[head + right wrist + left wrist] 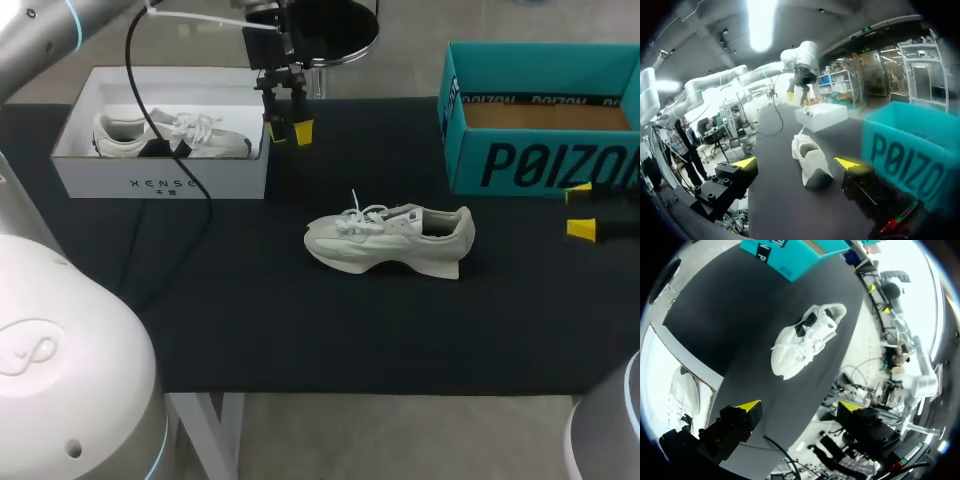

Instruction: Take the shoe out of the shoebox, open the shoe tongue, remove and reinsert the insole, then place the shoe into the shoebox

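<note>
Head, mat: a black mat [300, 330] covers the table.
Head, shoe: a white shoe [390, 240] lies on its sole in the middle of the mat. Its laces are up and its toe points to my left. It is apart from both boxes.
Head, white box: the white box [160, 170] stands open at the far left, with a second shoe [170, 135] inside.
Head, teal box: the teal box [540, 160] stands open at the far right, and its brown floor shows.
Head, cable: a black cable [205, 195] hangs from the left arm, across the white box's front and onto the mat.
Head, left gripper: the left gripper [289, 131] hangs tips down just beside the white box's right far corner. Its jaws are a little apart and hold nothing.
Head, right gripper: the right gripper [581, 210] is at the right edge, in front of the teal box. Its fingers lie level, spread wide, and grip nothing.

Left wrist, shoe: the shoe [805, 342] is well ahead of the fingers, with only mat between.
Left wrist, boxes: the teal box [790, 257] lies beyond the shoe. The white box [685, 360] is beside the gripper, and the second shoe [682, 395] shows in it.
Left wrist, jaws: the gripper [800, 407] is spread and bare.

Right wrist, shoe: the shoe [810, 160] lies ahead, heel nearest, and the fingers do not touch it.
Right wrist, teal box: its wall [910, 150] is close beside one finger.
Right wrist, beyond: the white box [822, 115] lies past the shoe, with the left gripper [796, 96] above it.
Right wrist, jaws: the gripper [796, 163] is wide apart with nothing in it.
</note>
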### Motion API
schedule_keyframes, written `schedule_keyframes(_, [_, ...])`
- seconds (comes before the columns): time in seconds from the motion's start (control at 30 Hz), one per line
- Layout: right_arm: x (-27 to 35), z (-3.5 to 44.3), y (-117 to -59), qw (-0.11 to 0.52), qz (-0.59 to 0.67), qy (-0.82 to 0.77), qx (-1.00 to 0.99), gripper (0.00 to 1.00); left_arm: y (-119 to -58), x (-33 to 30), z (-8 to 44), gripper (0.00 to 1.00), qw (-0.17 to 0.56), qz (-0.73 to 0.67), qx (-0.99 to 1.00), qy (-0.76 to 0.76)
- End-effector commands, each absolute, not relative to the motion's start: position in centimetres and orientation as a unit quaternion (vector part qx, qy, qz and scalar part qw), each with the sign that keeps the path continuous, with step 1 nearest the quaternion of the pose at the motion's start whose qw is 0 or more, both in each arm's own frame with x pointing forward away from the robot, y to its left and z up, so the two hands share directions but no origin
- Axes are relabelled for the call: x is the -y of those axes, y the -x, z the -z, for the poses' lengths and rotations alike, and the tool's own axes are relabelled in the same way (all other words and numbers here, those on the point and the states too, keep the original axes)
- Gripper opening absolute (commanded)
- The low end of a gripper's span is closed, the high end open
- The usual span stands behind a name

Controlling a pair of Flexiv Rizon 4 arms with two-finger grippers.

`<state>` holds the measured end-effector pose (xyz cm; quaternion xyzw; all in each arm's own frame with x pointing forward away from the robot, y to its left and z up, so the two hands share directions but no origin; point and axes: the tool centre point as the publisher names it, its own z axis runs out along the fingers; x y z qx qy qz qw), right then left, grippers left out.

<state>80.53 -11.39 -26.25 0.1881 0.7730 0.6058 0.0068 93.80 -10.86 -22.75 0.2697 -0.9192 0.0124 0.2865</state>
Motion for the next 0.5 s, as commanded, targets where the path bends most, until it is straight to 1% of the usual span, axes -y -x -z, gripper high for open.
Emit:
schedule_keyframes(0.03, [9.2,27.8,-81.8,0.038,-0.599,-0.135,-0.789,1.00,-93.7,10.8,22.8,1.00,0.285,-0.013,0.920,-0.270])
schedule_keyframes(0.2, [8.1,28.8,-82.4,0.101,-0.599,-0.068,-0.792,1.00,-93.7,10.8,22.8,1.00,0.285,-0.013,0.920,-0.270])
schedule_keyframes(0.4, [8.0,30.0,-83.1,0.138,-0.606,-0.041,-0.783,1.00,-93.7,10.8,22.8,1.00,0.285,-0.013,0.920,-0.270])
schedule_keyframes(0.5, [8.0,30.4,-83.4,0.147,-0.604,-0.042,-0.782,1.00,-93.7,10.8,22.8,1.00,0.285,-0.013,0.920,-0.270])
